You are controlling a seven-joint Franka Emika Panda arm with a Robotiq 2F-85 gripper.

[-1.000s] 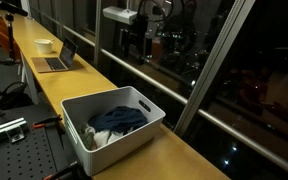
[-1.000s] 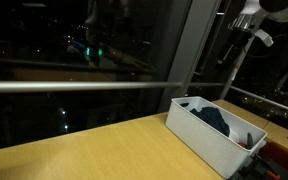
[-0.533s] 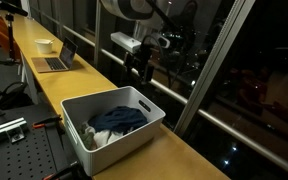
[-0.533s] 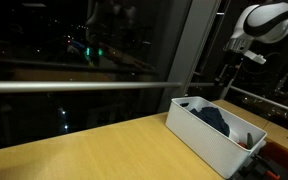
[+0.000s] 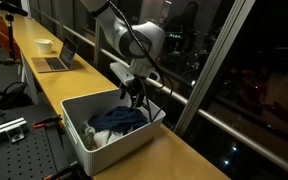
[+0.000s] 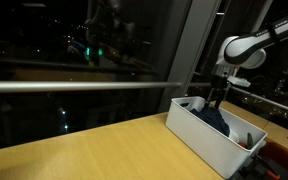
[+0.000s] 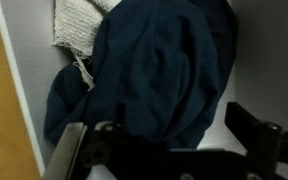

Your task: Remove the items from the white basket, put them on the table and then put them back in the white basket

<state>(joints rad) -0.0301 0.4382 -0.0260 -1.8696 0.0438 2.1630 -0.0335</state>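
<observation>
The white basket [image 5: 84, 140] [image 6: 199, 132] stands on the tan table [image 5: 174, 160] [image 6: 84, 150]. Inside it lies a soft pile of items. A dark blue cloth [image 5: 119, 120] [image 6: 216, 120] [image 7: 164, 70] is on top, a white cloth [image 5: 100, 139] lies at the near end, and a grey-beige towel [image 7: 82, 25] peeks out beside the blue cloth. A small brownish piece [image 6: 246, 142] lies at one end. My gripper [image 5: 135, 97] [image 6: 216, 99] [image 7: 164, 140] hangs open just above the dark blue cloth, inside the basket's rim, with its fingers either side of the cloth's edge and nothing held.
A laptop [image 5: 54, 61] and a pale bowl [image 5: 44, 45] sit farther along the table. A grey perforated board [image 5: 14, 150] lies beside the basket. A window with a metal rail [image 5: 199, 100] runs close behind the basket.
The arm has come down from high above the basket to just over the pile. The jaws have stayed open, and the items have not moved.
</observation>
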